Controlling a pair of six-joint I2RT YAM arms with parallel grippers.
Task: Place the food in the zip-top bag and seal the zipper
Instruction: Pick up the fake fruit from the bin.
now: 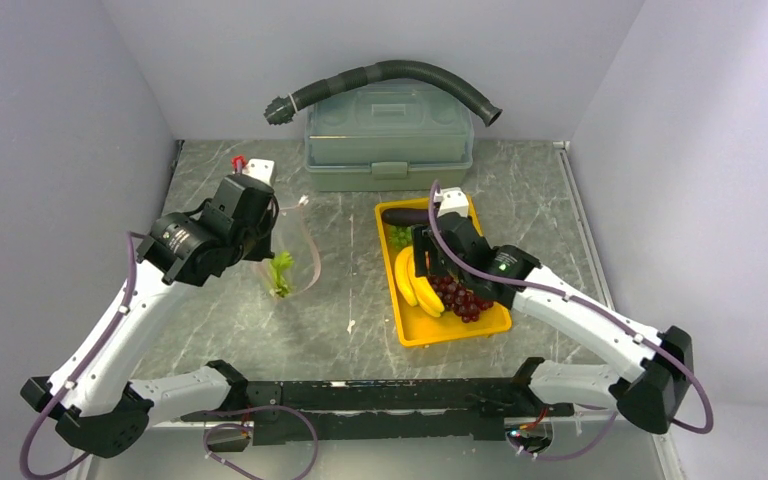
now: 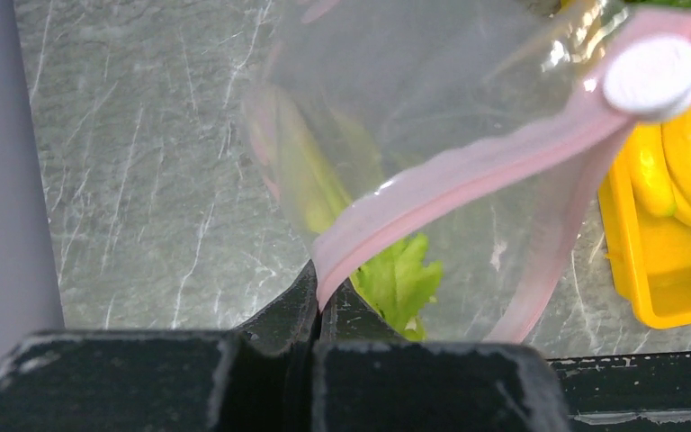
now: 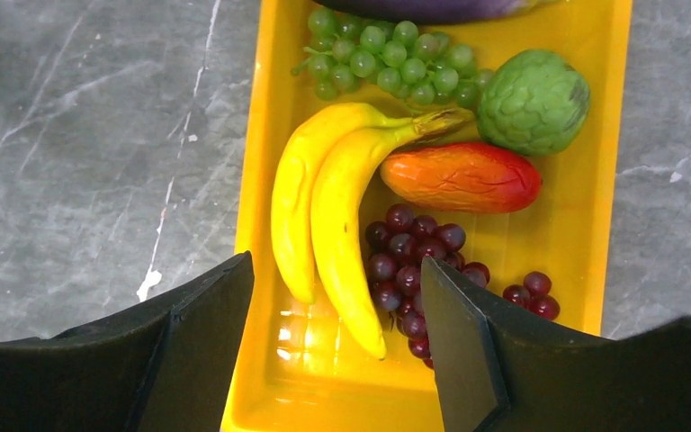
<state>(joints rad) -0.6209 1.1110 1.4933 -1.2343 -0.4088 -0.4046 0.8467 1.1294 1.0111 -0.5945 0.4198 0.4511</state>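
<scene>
Right claw (image 3: 337,270) of mine hangs wide apart and empty over the yellow tray (image 3: 585,234). The bananas (image 3: 324,216) lie right under it, long-ways away from me, tips near and stems far, with the dark grapes (image 3: 409,247) beside them and the red piece (image 3: 463,175), green grapes (image 3: 378,54) and eggplant (image 3: 432,7) farther off. Well off to its left, my left claw (image 2: 324,288) is squeezed tight on the pink zipper (image 2: 468,166), holding up the zip-top bag (image 2: 432,90). I think the job is only a little way along: one leafy green piece (image 2: 400,279) is inside, the rest waits, and the bag's mouth is not sealed.
</scene>
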